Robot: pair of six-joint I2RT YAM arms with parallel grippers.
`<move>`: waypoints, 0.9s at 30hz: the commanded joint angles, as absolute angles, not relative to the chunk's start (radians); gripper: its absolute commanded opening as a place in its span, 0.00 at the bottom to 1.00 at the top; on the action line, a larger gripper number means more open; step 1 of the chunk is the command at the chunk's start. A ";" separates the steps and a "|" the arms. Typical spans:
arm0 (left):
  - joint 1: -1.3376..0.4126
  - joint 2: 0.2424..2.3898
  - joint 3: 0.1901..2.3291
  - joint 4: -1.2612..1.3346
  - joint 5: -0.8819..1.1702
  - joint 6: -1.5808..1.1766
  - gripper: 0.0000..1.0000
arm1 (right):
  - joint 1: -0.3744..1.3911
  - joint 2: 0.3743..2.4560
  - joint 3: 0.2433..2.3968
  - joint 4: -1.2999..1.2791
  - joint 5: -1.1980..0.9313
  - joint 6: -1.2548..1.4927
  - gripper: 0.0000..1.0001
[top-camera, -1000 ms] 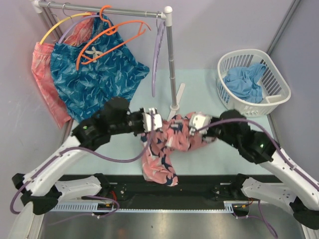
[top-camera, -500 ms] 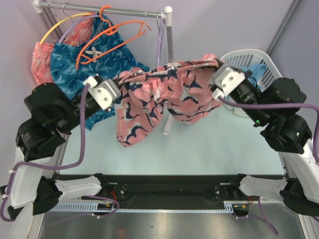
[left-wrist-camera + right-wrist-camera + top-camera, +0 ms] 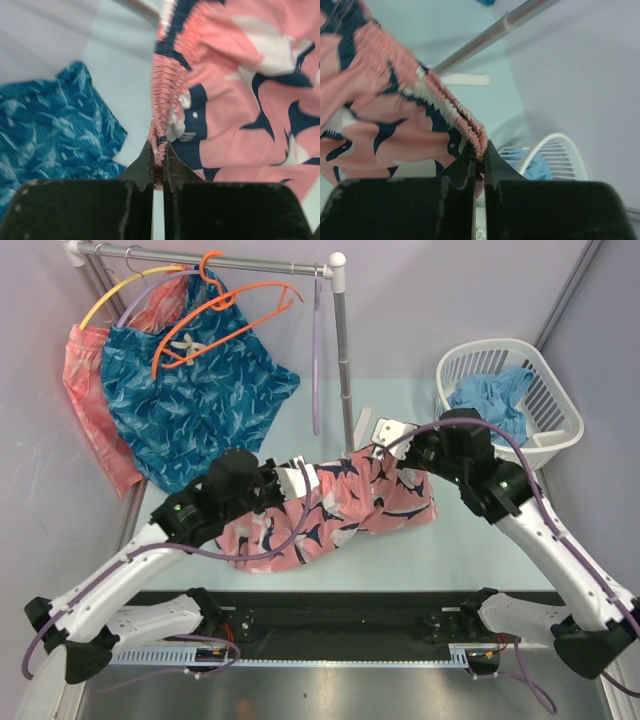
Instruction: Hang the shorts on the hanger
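Note:
The salmon-pink shorts with navy and white leaf shapes are stretched by the waistband between my two grippers, low over the table. My left gripper is shut on the waistband's left end. My right gripper is shut on the waistband's right end. The shorts fill only part of the left wrist view and of the right wrist view. The orange hanger hangs by its hook on the rail at the back left, over the teal shorts, apart from both grippers.
A clothes rail on a metal post stands at the back. Teal-blue shorts, a coral garment, a yellow hanger and a lavender hanger hang there. A white basket with blue cloth is at the right.
Both grippers first raised the shorts high and spread them wide, then lowered them again; now the shorts hang stretched low over the table, wider than a second ago.

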State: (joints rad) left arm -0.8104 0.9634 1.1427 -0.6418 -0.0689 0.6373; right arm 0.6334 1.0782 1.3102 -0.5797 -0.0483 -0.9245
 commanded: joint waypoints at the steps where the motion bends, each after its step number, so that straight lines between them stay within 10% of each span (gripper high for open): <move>1: -0.746 0.914 0.975 -0.437 -0.083 0.681 0.00 | 0.552 1.114 1.257 -0.465 -0.234 -0.913 0.00; 10: -0.868 0.767 0.531 -0.436 0.084 0.833 0.10 | 0.845 0.980 0.732 -0.382 -0.218 -1.023 0.00; 15: -0.904 0.839 0.514 -0.543 0.156 0.775 0.39 | 0.917 0.963 0.595 -0.360 -0.147 -1.025 0.03; 18: -0.902 0.825 0.577 -0.653 0.212 0.755 0.58 | 0.926 0.934 0.597 -0.380 -0.112 -0.999 0.18; 22: -0.855 0.762 0.734 -0.770 0.282 0.690 0.79 | 0.940 0.801 0.627 -0.442 -0.068 -0.951 0.81; 27: -0.749 0.735 1.050 -0.851 0.325 0.562 0.89 | 0.945 0.687 0.733 -0.586 -0.002 -0.842 1.00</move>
